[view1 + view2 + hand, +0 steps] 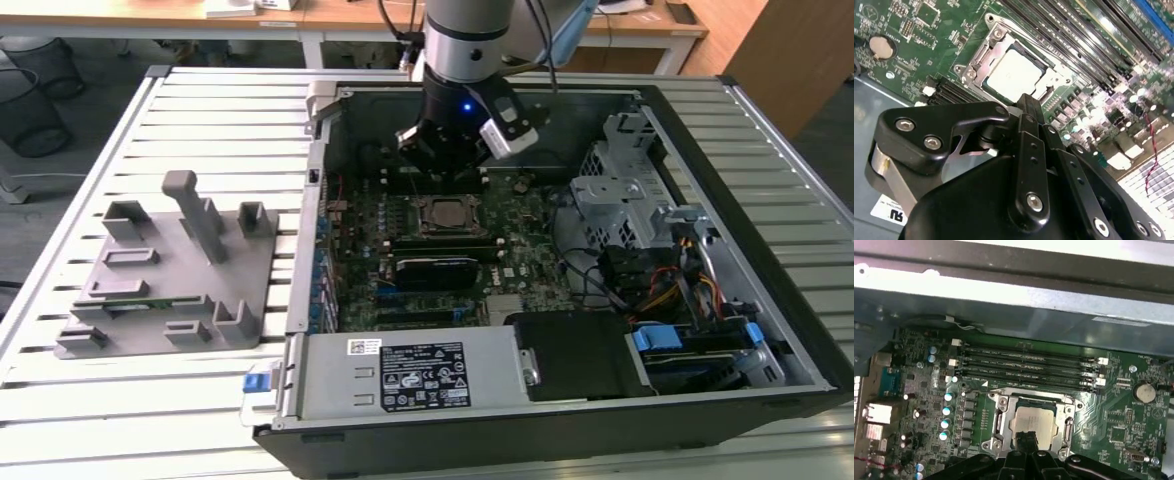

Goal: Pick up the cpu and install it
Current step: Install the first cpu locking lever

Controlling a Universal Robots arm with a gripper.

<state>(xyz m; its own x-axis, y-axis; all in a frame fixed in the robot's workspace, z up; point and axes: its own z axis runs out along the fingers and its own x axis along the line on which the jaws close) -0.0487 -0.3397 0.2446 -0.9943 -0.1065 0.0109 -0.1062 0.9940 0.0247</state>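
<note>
Here the arm reaches down from the far side into the open computer case (pixel 787 340), its black gripper (pixel 447 165) hanging just above the motherboard (pixel 521 255), near the socket. In both wrist views the fingers (pixel 1026 442) look pressed together into one narrow black tip, holding nothing, poised just over the near edge of the cpu (pixel 1034 422).

The cpu (pixel 1014 75) lies flat in its socket (pixel 446 214), silvery top plate up, ringed by the metal socket frame (pixel 979 55) with its corner screws. In the first wrist view four empty memory slots (pixel 1029 365) run in a row just beyond the socket, and a coin cell battery (pixel 1144 392) sits off to one side.

In the exterior view a black heatsink block (pixel 434 272) lies just in front of the socket, and the power supply (pixel 400 375) fills the near edge of the case. Drive cages and bundled cables (pixel 667 290) crowd the exterior view's right. On the slatted table (pixel 214 110), at the exterior view's left, stands a grey fixture plate (pixel 167 270) with upright blocks, well apart from the arm.
</note>
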